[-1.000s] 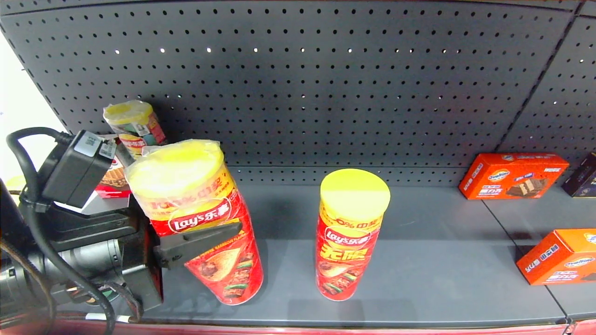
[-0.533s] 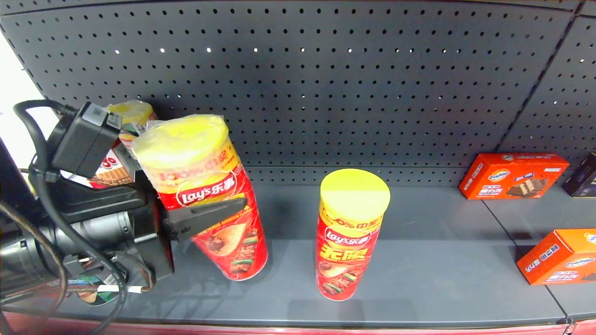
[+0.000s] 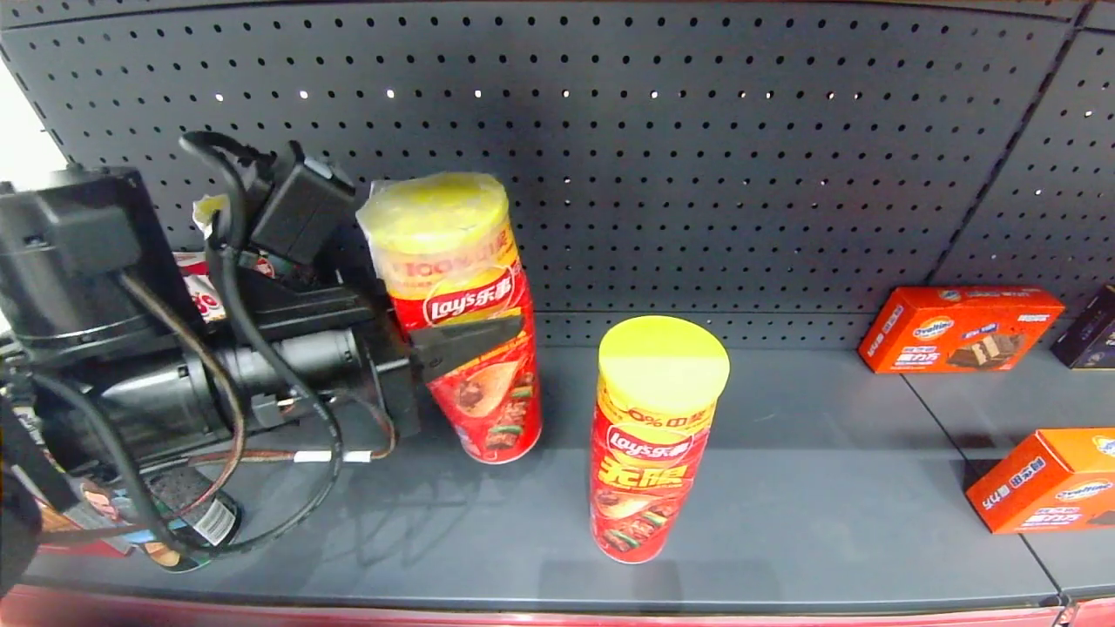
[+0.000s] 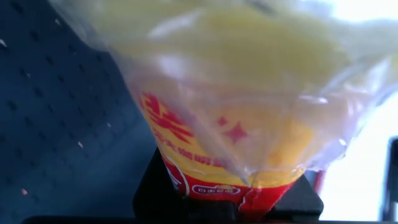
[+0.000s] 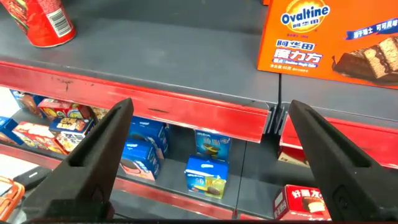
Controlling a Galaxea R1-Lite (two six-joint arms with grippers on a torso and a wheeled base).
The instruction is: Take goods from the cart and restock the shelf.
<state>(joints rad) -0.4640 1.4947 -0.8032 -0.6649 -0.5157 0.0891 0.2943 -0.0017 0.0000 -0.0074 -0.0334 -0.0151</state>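
My left gripper [image 3: 463, 338] is shut on a red chip canister [image 3: 475, 287] with a yellow lid under clear wrap. The canister is held nearly upright over the dark grey shelf [image 3: 827, 496], towards the pegboard back, its base at or just above the shelf surface. The left wrist view shows its wrapped lid and red body [image 4: 236, 130] from very close. A second, similar canister [image 3: 653, 435] stands on the shelf to the right and nearer the front. My right gripper [image 5: 211, 155] is open and holds nothing, in front of the shelf's red front edge [image 5: 186, 99].
Two orange boxes [image 3: 958, 329] [image 3: 1045, 479] and a dark box [image 3: 1089, 340] lie at the shelf's right. Behind the left arm sit another wrapped canister [image 3: 205, 209] and a red and white box [image 3: 187, 522]. Blue and red boxes [image 5: 208, 177] stand on the lower shelf. Free room lies between the standing canister and the orange boxes.
My left arm has carried the canister to the right and deeper toward the pegboard, and it now stands more upright. The standing canister and the boxes have not moved.
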